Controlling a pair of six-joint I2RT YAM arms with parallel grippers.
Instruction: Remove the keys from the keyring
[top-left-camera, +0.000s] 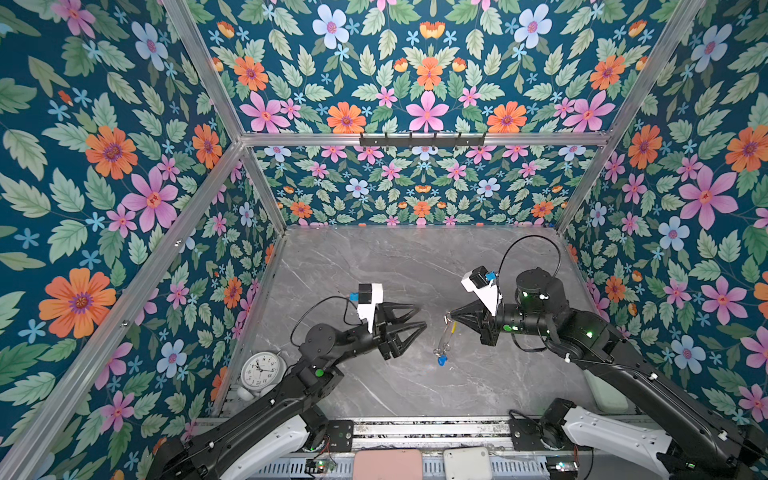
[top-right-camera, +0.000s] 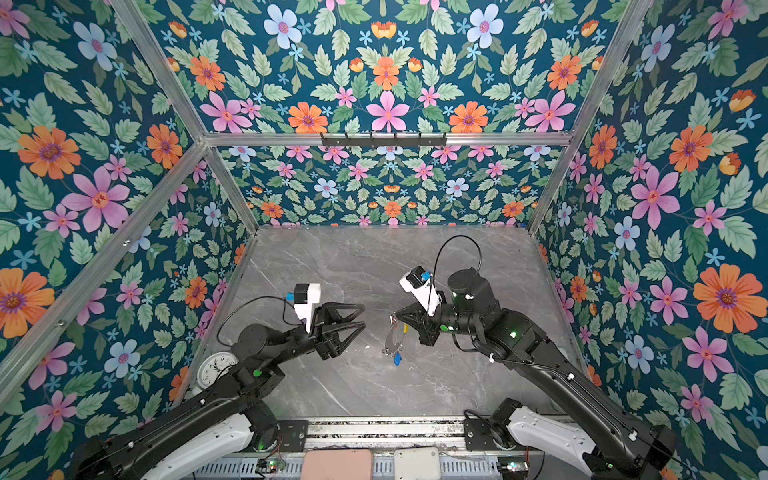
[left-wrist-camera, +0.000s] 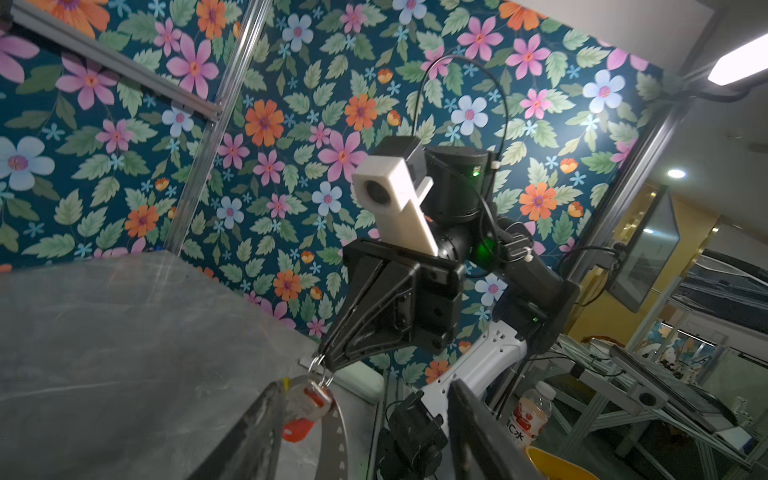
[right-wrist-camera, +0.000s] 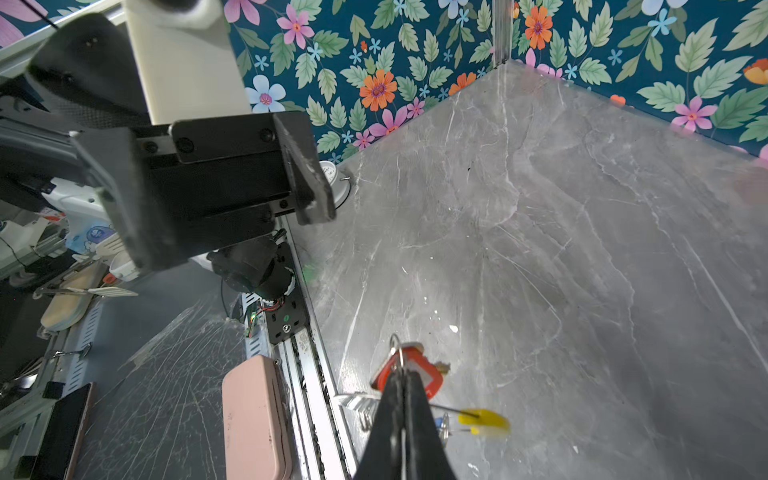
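**Steel against steel: steady one side, slide with the other**

Our left gripper (top-left-camera: 422, 318) stands about half open and empty, just beside the keyring (top-left-camera: 443, 340). The keyring hangs over the middle of the worktop (top-left-camera: 374, 270), clear of its surface as far as we can tell. Our right gripper (top-left-camera: 451, 313) is pinched tight on the silver loop of the red key (right-wrist-camera: 409, 370), so the whole bunch dangles from that one pinch.

We judge the step in hand to be the left gripper taking hold of the keyring. We should close on the flat grey band near the top, where it swings least, and keep off the yellow piece (top-left-camera: 454, 328) and the blue key (top-left-camera: 441, 360). The right side should hold quite still meanwhile. After that, the loop wants feeding round along its split, not a straight pull, or the thin band may twist or slip out.

The keyring is a thin grey-silver band, nearly edge-on in both top views. Its yellow piece sits near the top and the blue key hangs at its lowest point. The red key shows a clear window in the left wrist view.
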